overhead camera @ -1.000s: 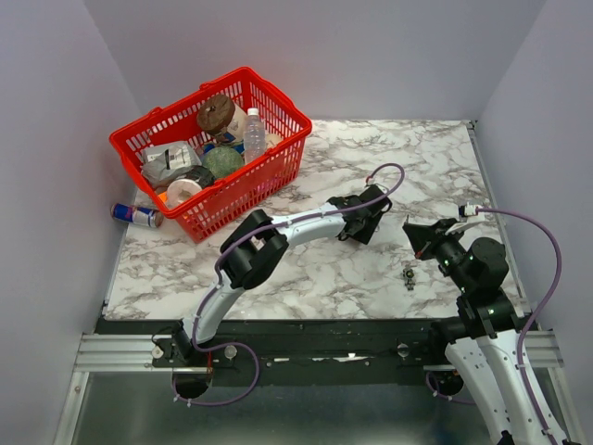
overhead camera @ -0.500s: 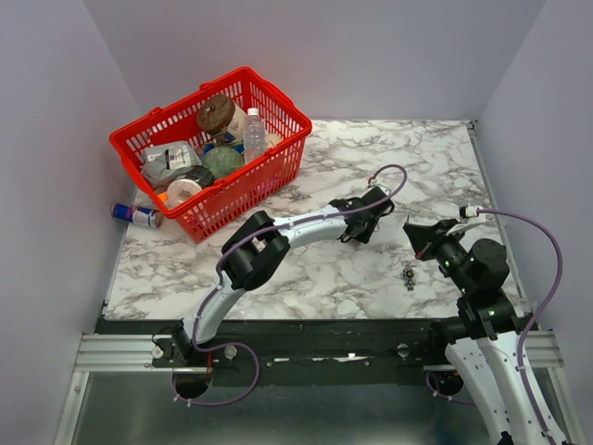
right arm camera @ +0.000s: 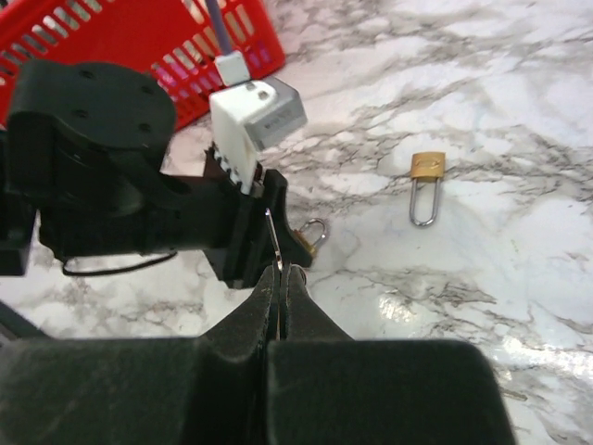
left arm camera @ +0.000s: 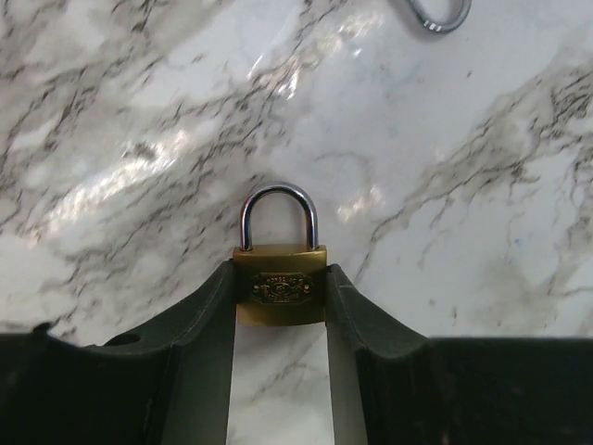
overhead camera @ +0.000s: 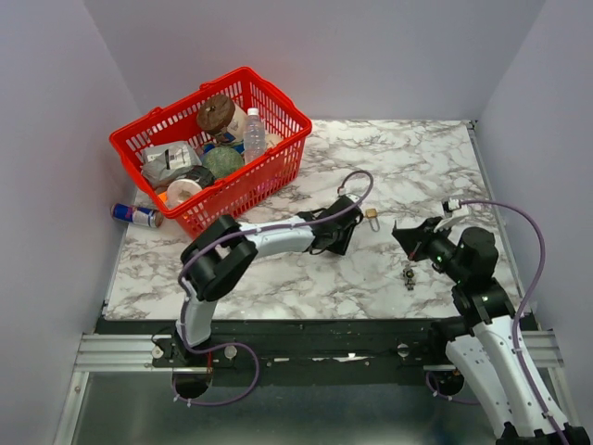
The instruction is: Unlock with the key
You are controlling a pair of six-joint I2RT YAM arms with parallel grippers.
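Top view: the key (overhead camera: 409,275) is in the right hand's fingertips, too small to show clearly. What the left hand (overhead camera: 345,232) grips is hard to make out. A red basket (overhead camera: 278,95) stands well off to its left.

Left wrist view: its fingers (left arm camera: 208,315) clamp a brass padlock (left arm camera: 278,287) by the body. A second padlock (left arm camera: 434,28) is cut off at the top edge.

Right wrist view: the right hand is closed, and a thin metal sliver (right arm camera: 272,243) at its fingertips is the key. The left hand blocks the way ahead.
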